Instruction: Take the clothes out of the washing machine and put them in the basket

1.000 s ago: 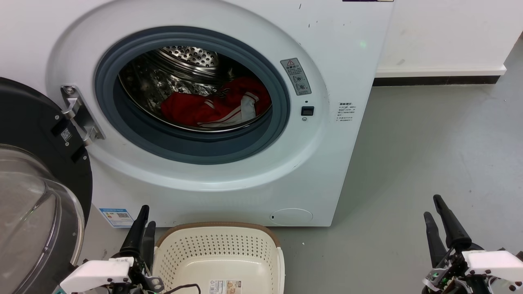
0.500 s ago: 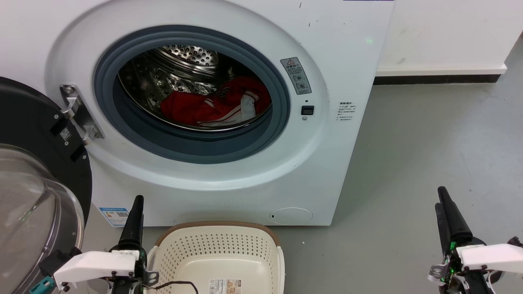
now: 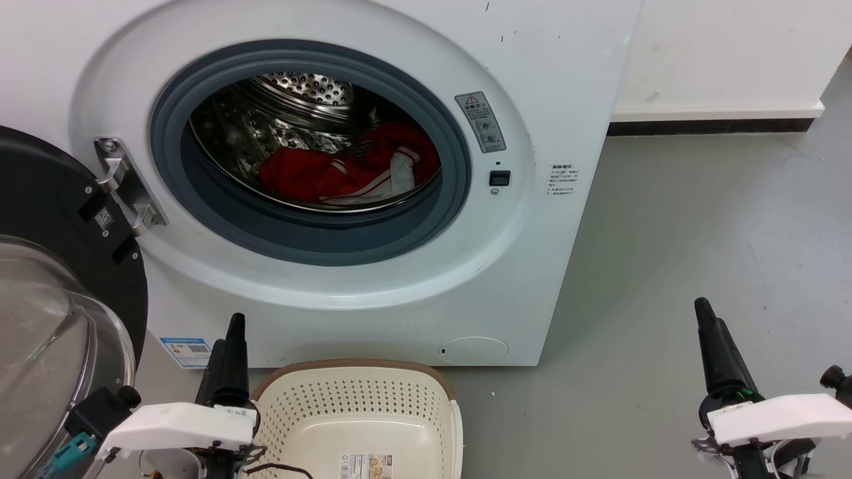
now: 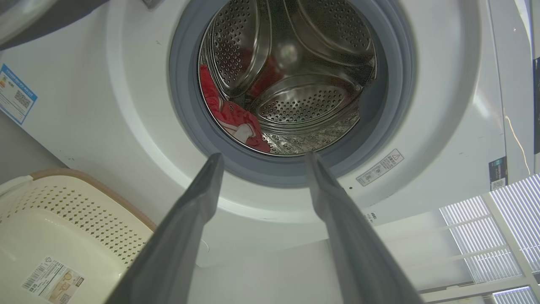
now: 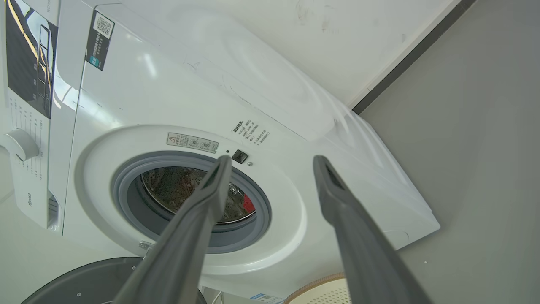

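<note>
L gripper: jaws spread, holding nothing; lower left in head view, just beside cream laundry basket. R gripper: jaws spread too, empty, lower right over grey floor. Red garment lies in steel drum of washing machine, upper centre, well apart from both grippers. Door open at left edge.

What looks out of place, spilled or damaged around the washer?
Nothing stands out: the bright red fabric garment lies bunched inside the large white washing machine, and the cream perforated plastic basket stands upright before it.
</note>
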You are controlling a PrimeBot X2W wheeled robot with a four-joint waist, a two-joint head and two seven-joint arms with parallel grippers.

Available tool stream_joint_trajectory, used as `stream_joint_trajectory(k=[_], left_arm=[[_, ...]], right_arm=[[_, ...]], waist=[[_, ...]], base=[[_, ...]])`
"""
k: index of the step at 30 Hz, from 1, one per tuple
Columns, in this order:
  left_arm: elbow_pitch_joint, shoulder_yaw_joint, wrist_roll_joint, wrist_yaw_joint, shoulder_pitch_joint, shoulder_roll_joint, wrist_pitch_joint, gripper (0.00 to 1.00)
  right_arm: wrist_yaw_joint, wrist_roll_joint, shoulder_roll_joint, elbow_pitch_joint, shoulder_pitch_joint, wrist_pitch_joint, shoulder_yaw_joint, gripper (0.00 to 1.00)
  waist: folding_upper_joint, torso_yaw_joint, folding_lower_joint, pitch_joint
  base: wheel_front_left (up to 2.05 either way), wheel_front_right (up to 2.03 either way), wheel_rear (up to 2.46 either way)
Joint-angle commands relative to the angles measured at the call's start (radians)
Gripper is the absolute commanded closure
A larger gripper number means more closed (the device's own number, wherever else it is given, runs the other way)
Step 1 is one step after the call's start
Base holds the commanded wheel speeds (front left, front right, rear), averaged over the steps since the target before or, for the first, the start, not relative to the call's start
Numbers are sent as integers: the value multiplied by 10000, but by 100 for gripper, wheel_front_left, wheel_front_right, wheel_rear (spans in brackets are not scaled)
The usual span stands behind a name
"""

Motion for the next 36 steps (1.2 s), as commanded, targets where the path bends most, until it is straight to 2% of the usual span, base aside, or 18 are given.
stream_joint_trajectory(k=[1, 15, 36], left_arm=[[-248, -48, 386, 59, -46, 34, -100, 0], [-733, -298, 2708, 425, 186, 52, -590, 0], [-1196, -892, 5369, 977, 491, 347, -1216, 0]], right_arm=[[0, -438, -44, -269, -75, -91, 53, 0], [0, -3106, -46, -840, 184, -588, 342, 0], [0, -5772, -49, -1403, 526, -1214, 404, 0]], waist=[[-1, 0, 0, 0], [-1, -12, 0, -11], [-1, -28, 0, 25]], base=[[0, 0, 0], [0, 0, 0], [0, 0, 0]])
